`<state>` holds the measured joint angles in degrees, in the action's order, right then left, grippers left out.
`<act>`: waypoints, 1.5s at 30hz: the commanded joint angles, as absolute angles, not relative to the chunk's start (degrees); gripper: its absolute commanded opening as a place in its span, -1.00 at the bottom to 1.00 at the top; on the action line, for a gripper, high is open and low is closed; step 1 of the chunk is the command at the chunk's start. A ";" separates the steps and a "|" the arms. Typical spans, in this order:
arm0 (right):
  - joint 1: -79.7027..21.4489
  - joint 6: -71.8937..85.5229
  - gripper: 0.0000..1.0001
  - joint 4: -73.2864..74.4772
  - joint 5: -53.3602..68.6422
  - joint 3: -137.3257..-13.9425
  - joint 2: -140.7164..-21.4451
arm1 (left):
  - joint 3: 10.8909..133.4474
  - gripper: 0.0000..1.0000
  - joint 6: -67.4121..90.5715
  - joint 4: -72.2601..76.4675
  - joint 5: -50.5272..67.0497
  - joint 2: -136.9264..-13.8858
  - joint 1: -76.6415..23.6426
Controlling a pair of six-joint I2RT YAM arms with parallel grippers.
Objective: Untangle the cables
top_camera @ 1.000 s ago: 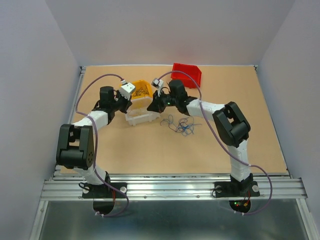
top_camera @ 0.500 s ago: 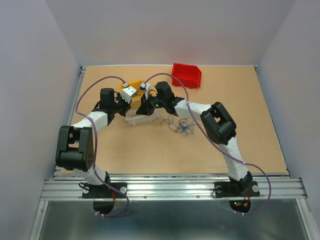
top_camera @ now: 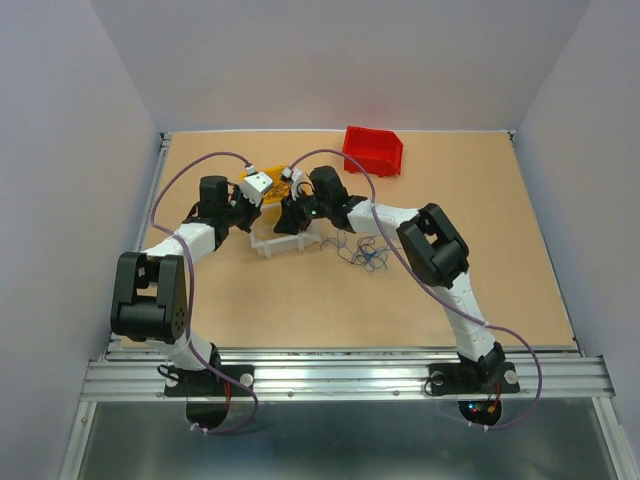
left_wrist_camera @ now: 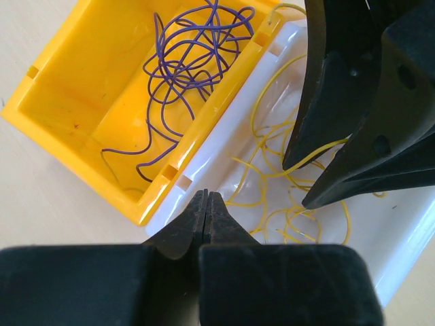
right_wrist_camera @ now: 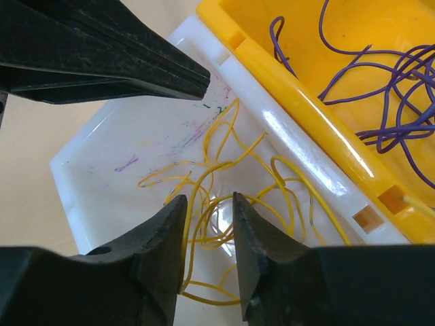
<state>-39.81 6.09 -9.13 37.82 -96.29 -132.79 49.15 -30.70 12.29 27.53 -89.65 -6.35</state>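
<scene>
The cables [top_camera: 362, 250] are in three lots. A loose tangle [top_camera: 365, 256] of blue and dark strands lies on the table [top_camera: 300, 310], just right of the white tray [right_wrist_camera: 88, 197]. Yellow strands [right_wrist_camera: 204, 170] curl inside that tray. Purple strands [left_wrist_camera: 197, 54] are coiled in the yellow bin [left_wrist_camera: 75, 88], whose long wall touches the tray's. Your right gripper [right_wrist_camera: 207, 200] is down inside the white tray with its fingers parted, and a yellow strand runs up through the gap between them; you cannot tell from here whether it touches either finger. Your left gripper [left_wrist_camera: 206, 198] has its fingers pressed together with nothing between them, tips poised over the tray's rim near the yellow bin. The red bin [top_camera: 373, 150] sits well apart at the far side of the table.
</scene>
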 commanded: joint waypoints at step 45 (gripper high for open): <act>-40.08 -2.81 -0.04 12.92 -1.15 -66.97 -101.86 | 29.63 0.98 -18.99 42.09 31.12 -63.38 5.98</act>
<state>-39.83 -0.73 12.08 -2.28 -63.29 -101.47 32.36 -22.85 34.46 28.29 -67.55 5.43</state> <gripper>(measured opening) 0.521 0.986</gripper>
